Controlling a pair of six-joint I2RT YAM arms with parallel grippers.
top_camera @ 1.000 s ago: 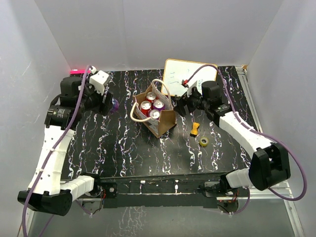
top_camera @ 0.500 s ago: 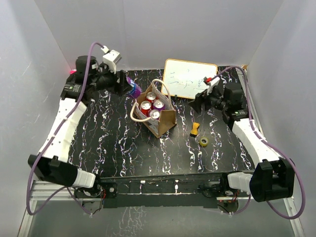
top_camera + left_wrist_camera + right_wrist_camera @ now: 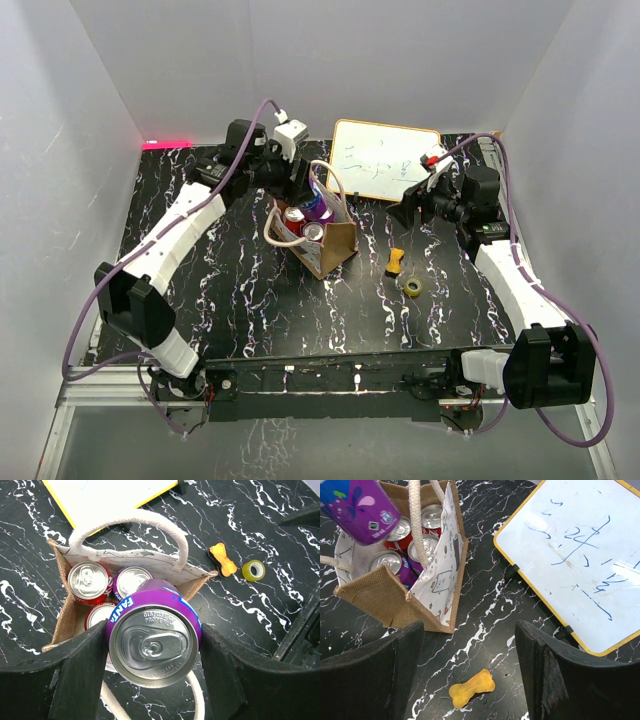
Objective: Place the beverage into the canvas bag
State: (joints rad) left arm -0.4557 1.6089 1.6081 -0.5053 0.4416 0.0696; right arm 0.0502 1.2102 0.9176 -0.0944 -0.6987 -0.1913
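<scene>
Black table point(image 3: 230, 290) with white marbling. Canvas bag point(image 3: 335, 245) stands near centre, slightly toward 12. Whiteboard point(image 3: 375, 160) at 1 o'clock from bag, by the back edge. Orange bone-shaped toy point(image 3: 396, 262) at 3 o'clock from bag. Yellow-green tape roll point(image 3: 413, 287) at 4, just beside the toy.

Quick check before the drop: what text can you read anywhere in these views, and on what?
"FANT", rest cut off: side of the purple can.
"DISPOSE OF PROPERLY": that can's lid.
The whiteboard: blue marker scrawl, perhaps "24", otherwise unreadable.
The canvas bag: small drawings only, no readable words.
The cans in the bag: tops only, nothing legible.
</scene>
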